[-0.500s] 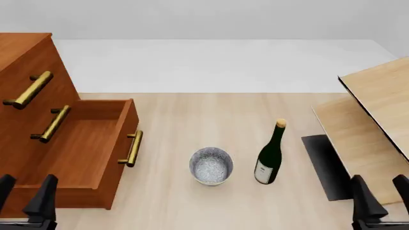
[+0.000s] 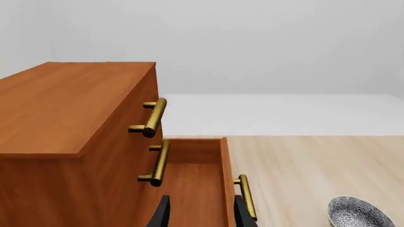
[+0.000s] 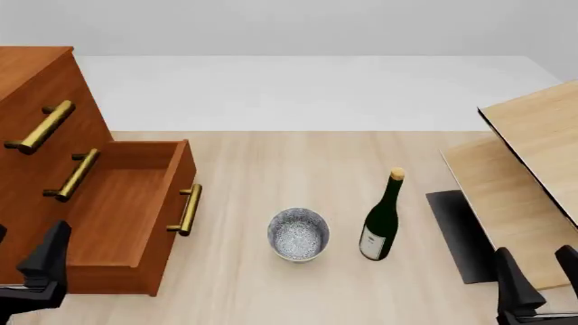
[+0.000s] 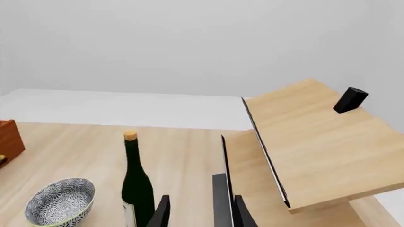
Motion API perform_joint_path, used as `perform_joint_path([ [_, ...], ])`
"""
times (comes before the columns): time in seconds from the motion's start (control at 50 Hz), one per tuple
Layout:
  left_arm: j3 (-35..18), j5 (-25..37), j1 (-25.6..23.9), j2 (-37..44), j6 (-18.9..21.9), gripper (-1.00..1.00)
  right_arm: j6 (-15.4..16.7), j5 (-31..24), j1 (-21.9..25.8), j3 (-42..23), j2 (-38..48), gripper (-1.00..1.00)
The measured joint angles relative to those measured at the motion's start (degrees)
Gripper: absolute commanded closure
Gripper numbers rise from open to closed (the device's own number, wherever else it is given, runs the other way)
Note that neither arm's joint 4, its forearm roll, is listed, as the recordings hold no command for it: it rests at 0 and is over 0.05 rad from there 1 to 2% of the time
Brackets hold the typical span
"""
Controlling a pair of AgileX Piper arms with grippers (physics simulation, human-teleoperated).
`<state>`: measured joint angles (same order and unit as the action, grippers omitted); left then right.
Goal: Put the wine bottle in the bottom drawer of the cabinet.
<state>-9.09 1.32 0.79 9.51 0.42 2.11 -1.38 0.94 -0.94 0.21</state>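
Front view, from the left: the cabinet (image 3: 36,101) stands at the table's left edge with its bottom drawer (image 3: 118,210) pulled out. The left gripper (image 3: 27,271) hangs near the drawer's near left corner, fingers apart and empty. Right of the drawer sits a speckled bowl (image 3: 298,234), and just right of it the wine bottle (image 3: 381,223) stands upright on the table. Pale wood panels (image 3: 532,169) slant at far right; the right gripper (image 3: 542,281), near them, is parted too.

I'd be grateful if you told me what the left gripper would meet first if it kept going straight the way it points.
Probably the open bottom drawer: the left gripper points into its cavity, toward the drawer's floor beneath the cabinet front. Depth is uncertain.
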Motion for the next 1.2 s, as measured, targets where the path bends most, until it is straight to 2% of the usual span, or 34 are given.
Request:
perform_joint_path([
  [0.4,-13.4,1.6,-2.6,17.6,-0.1,-1.00,-0.3,-0.2,1.1,0.1,0.0,-1.00],
  [0.78,-25.4,10.7,-7.1,31.2,2.0,-1.00,0.0,0.2,2.7,0.6,1.2,-1.00],
  [1.02,-29.8,15.1,-10.2,38.9,3.7,-1.00,0.3,0.7,3.7,0.8,2.4,-1.00],
  [1.2,-30.7,16.6,-11.9,44.4,3.3,-1.00,0.5,0.7,4.2,0.9,2.9,-1.00],
])
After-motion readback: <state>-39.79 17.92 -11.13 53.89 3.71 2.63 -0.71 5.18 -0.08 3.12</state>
